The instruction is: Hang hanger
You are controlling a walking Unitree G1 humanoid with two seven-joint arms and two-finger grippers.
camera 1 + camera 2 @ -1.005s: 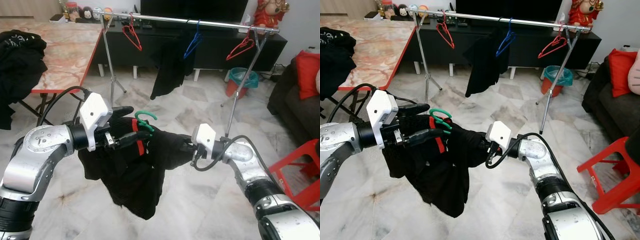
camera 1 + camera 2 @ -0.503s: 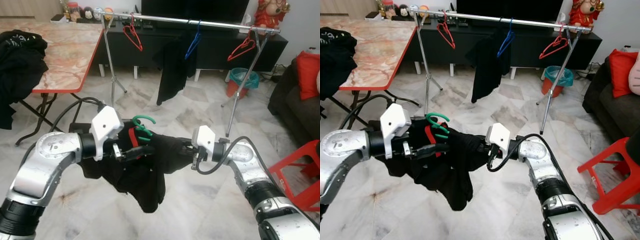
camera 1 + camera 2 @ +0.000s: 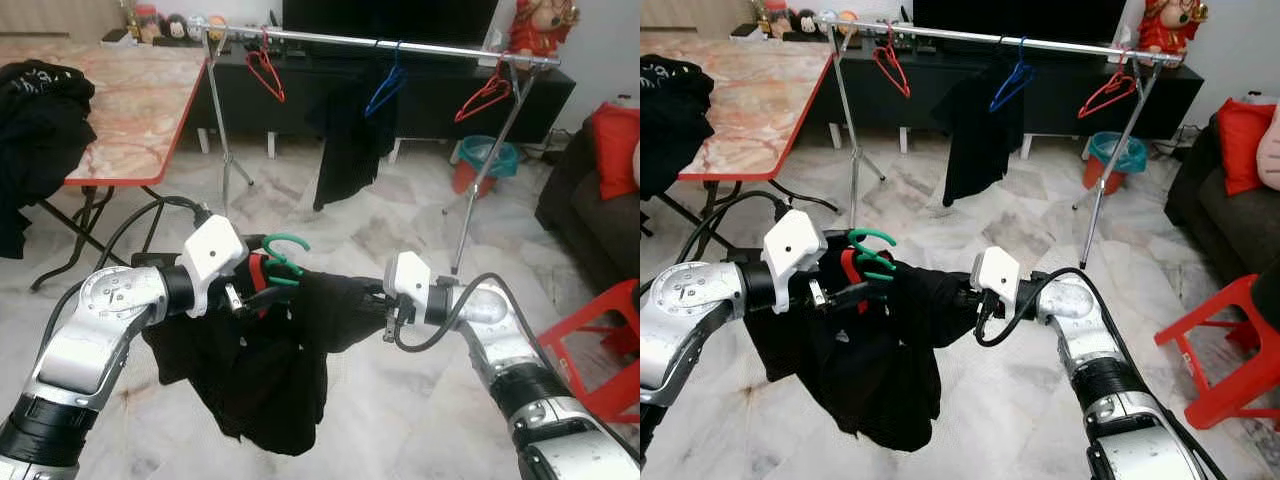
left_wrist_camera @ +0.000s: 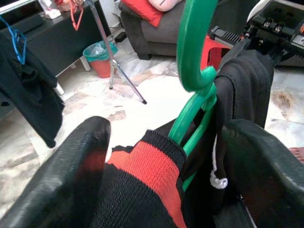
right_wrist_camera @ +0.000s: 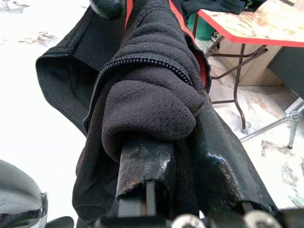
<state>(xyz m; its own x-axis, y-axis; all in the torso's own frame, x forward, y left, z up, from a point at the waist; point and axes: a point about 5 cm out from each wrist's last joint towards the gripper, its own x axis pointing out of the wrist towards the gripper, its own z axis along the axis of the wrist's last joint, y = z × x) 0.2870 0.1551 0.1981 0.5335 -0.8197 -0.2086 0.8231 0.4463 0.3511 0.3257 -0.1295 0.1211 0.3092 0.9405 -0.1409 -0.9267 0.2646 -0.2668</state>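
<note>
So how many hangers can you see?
4. A red hanger, a blue hanger and another red hanger on the rail; a green hanger at the left gripper. Others may be hidden.

Your two head views look forward and down from chest height, sharing nearly the same scene: both arms low in front and the clothes rail far off at twelve o'clock. Your left wrist view sits very close behind the green hanger, facing the sofa side of the room. Your right wrist view presses close against the black garment, facing the table.
</note>
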